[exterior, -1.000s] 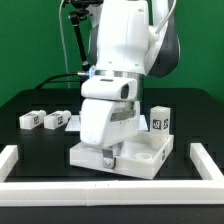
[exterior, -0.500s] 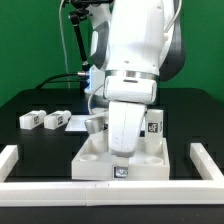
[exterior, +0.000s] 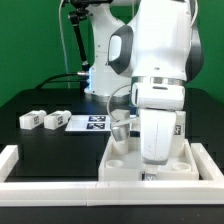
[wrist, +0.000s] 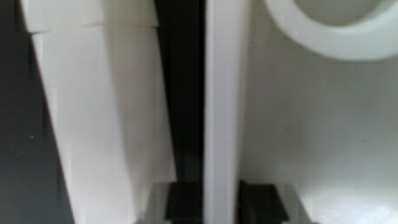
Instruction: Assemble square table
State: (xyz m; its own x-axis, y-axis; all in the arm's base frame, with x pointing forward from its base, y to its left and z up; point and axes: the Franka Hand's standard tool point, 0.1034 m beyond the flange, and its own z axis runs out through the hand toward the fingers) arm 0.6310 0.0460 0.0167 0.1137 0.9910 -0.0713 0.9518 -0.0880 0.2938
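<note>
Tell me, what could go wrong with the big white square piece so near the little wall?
1. The square tabletop sits very near the low border wall at the exterior view's right, so sliding it that way might jam it against the wall.
2. The gripper pinches only a thin rim of the tabletop, so the piece may twist or slip.

Slab white, b/w tag on edge. Leg blocks white w/ b/w tags. Tabletop black. Border wall white. Marker board white, b/w tags. Arm white, grey joints. Backdrop green.
</note>
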